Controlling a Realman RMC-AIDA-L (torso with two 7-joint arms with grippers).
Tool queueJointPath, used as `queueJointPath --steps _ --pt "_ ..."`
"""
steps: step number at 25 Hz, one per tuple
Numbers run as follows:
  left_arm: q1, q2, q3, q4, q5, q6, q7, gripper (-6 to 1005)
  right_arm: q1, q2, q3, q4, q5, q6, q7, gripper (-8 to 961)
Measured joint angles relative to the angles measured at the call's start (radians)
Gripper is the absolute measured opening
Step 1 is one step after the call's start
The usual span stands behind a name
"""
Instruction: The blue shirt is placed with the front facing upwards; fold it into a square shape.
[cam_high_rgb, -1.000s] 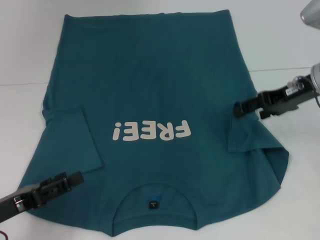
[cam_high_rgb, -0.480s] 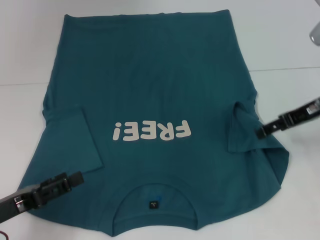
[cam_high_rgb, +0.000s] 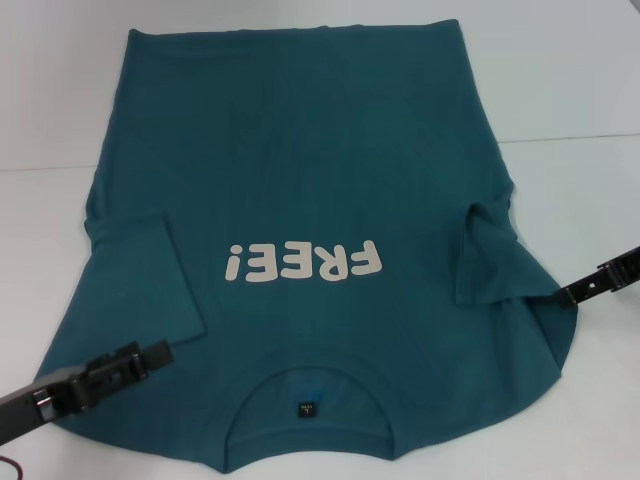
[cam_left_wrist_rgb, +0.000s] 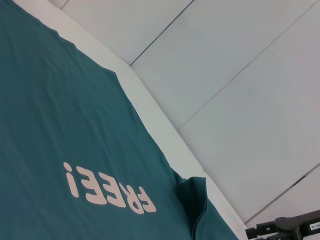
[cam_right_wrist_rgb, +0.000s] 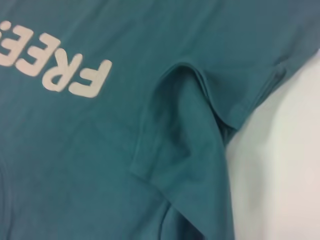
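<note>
Head view, dark teal-blue cotton T-shirt (cam_high_rgb: 320, 190) front up on white counter (cam_high_rgb: 580, 90), both sleeves folded in; left pincer (cam_high_rgb: 150, 355) over near sleeve, open and empty; right pincer (cam_high_rgb: 565, 296) at shirt's edge, its grip unclear

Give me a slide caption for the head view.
Blue shirt front-up on the table, both sleeves folded inward, grippers at its edges.

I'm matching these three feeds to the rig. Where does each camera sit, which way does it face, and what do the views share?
Head: on the robot's head, looking forward and down at the blue shirt; left gripper and right gripper show.
Left wrist: on the left arm, looking across the shirt; the right gripper shows far off.
Right wrist: on the right arm, close over the folded right sleeve; no fingers.
Shared: all show the FREE! lettering.
</note>
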Motion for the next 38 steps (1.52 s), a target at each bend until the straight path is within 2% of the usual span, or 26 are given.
queueJointPath --steps 9,13,27,34,38 --pt "-0.002 0.0 0.0 -0.002 0.0 -0.001 -0.001 901 0.005 0.078 -0.013 -0.037 -0.134 0.049 -0.046 916" --pt "-0.001 0.0 0.0 -0.002 0.0 -0.001 -0.001 900 0.006 0.102 -0.023 -0.069 -0.165 0.07 -0.037 915" --pt "-0.004 0.002 0.0 -0.017 0.0 -0.001 0.0 895 0.014 0.142 -0.065 -0.081 -0.243 0.13 0.026 889" --pt "-0.004 0.002 0.0 -0.017 0.0 -0.001 0.0 892 0.019 0.147 -0.114 -0.074 -0.249 0.147 0.052 858" --pt "-0.004 0.002 0.0 -0.017 0.0 -0.001 0.0 891 0.019 0.147 -0.125 -0.073 -0.249 0.15 0.061 715"
